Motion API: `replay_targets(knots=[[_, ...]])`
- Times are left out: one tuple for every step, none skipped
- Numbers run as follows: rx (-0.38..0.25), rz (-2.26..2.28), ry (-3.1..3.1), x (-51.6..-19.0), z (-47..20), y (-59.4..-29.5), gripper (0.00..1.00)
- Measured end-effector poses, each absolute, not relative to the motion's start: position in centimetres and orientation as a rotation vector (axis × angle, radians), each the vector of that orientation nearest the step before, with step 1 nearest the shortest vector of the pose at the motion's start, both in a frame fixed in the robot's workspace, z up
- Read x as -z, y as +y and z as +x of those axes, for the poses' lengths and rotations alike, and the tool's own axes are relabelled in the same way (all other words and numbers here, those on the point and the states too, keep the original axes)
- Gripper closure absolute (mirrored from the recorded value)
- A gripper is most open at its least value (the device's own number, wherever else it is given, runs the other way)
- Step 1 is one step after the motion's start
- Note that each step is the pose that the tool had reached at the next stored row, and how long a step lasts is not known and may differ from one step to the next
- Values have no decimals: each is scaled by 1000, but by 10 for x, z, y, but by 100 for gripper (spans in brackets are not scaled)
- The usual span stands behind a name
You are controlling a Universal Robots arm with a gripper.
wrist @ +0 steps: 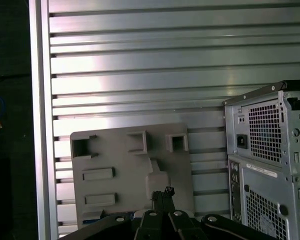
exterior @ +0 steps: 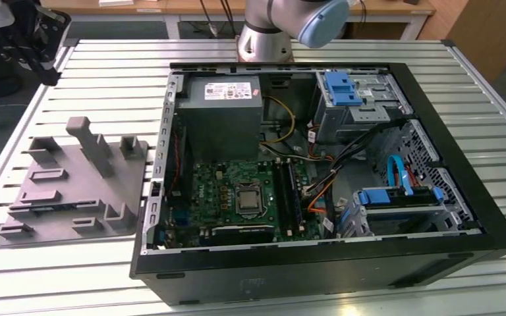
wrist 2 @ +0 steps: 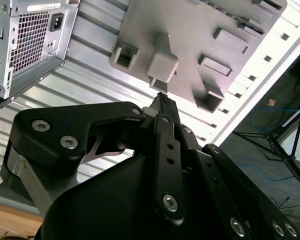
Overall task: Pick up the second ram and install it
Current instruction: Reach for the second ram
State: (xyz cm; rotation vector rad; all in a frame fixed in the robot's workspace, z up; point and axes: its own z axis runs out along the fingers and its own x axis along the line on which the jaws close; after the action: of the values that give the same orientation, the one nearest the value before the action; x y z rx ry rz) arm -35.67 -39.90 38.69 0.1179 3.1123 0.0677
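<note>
The slatted metal counter (exterior: 77, 276) carries an open computer case (exterior: 323, 263). Just beside the case, on the exterior view's left, lies a grey holder plate (exterior: 68, 191). The arm (exterior: 275, 26) rises from the counter beyond the case.

In both wrist views the end effector (wrist 2: 160, 100) hangs above the plate. Its two fingers are pressed together at the tip with nothing between them. The tip lines up with the plate's tall post (wrist 2: 162, 62).

The second memory stick (exterior: 49, 209) appears to be the thin dark strip set in a slot at the end of the plate farthest from the post, on the side away from the case. Its long axis runs along that end edge of the plate. From the end effector it therefore lies off across the plate, apart from the tip and not beneath it.

The exterior view shows how the stick lies on the plate, and also the long black sockets (exterior: 286, 191) on the board inside the case. The wrist views show where the closed tip stands over the plate, and the first wrist view catches a bluish sliver at the plate's far corner that is likely the stick.
</note>
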Motion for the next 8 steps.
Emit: replay_targets(knots=[[-68, 118, 3112, -387, -358, -399, 90], [-68, 118, 3112, -387, -360, -399, 90], [-68, 118, 3112, -387, -361, -399, 90], [-68, 118, 3112, -386, -362, -399, 90], [-68, 118, 3112, -386, -364, -399, 90], [-68, 118, 3112, -386, -365, -399, 90], [-68, 118, 3112, -386, -366, -399, 90], [-68, 118, 3112, -386, -367, -399, 90]])
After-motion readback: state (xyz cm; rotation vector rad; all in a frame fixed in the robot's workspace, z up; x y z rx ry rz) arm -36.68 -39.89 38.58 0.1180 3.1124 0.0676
